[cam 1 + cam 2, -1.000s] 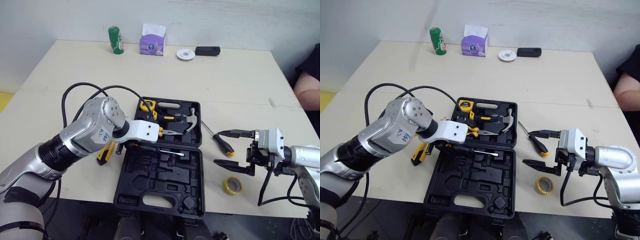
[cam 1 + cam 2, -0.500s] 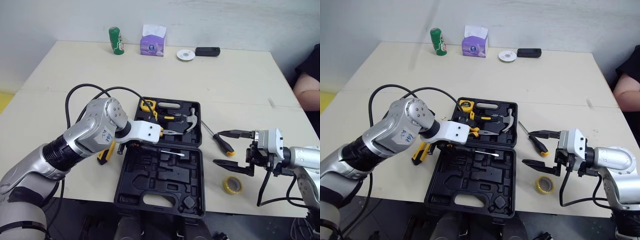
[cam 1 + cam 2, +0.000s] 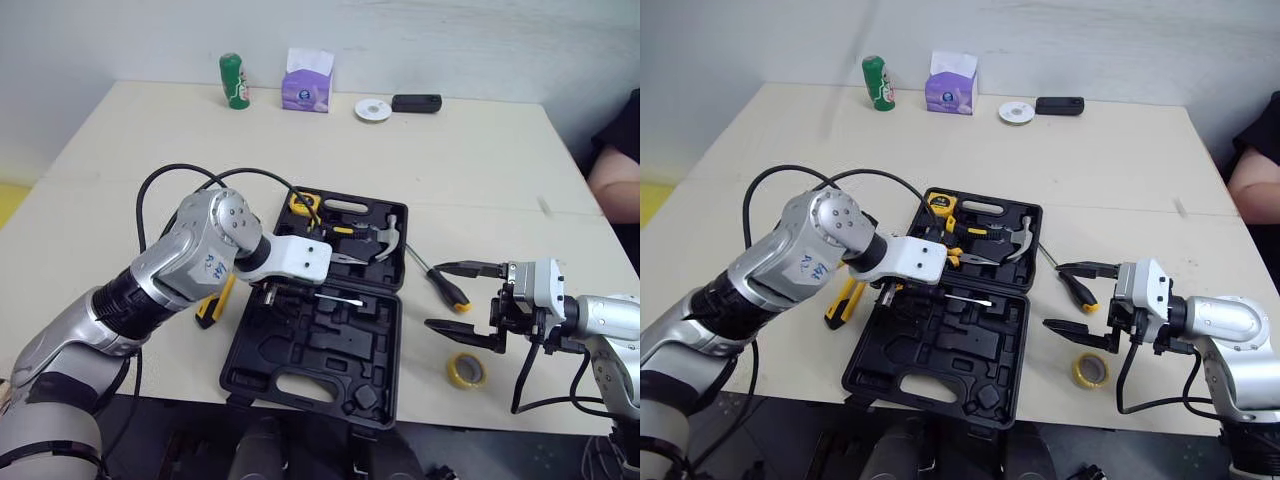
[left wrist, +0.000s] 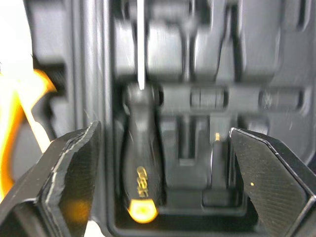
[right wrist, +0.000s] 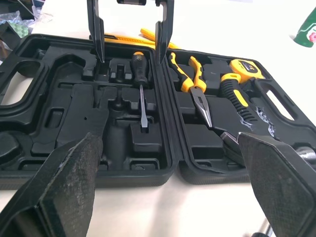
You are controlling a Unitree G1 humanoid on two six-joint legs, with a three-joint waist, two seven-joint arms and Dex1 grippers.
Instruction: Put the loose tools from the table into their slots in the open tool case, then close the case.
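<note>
The tool case (image 3: pixel 300 385) sits at the pale table's (image 3: pixel 480 180) near edge, and it has skewed since half a second ago. My left gripper (image 4: pixel 163 129) gapes wide, with the seated screwdriver (image 4: pixel 140 163) below and between its fingers. My right gripper (image 3: pixel 432 295), equally wide and empty, has the tape roll (image 3: pixel 465 370) on its near side and a loose screwdriver (image 3: pixel 447 288) by its fingertips, with bare tabletop beyond.

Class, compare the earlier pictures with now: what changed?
The left pincer edged toward the robot's right, and the open black plastic tool case twisted slightly clockwise with it. The left pincer also opened wide. The right pincer, loose black-handled screwdriver and yellow tape roll stayed put.
</note>
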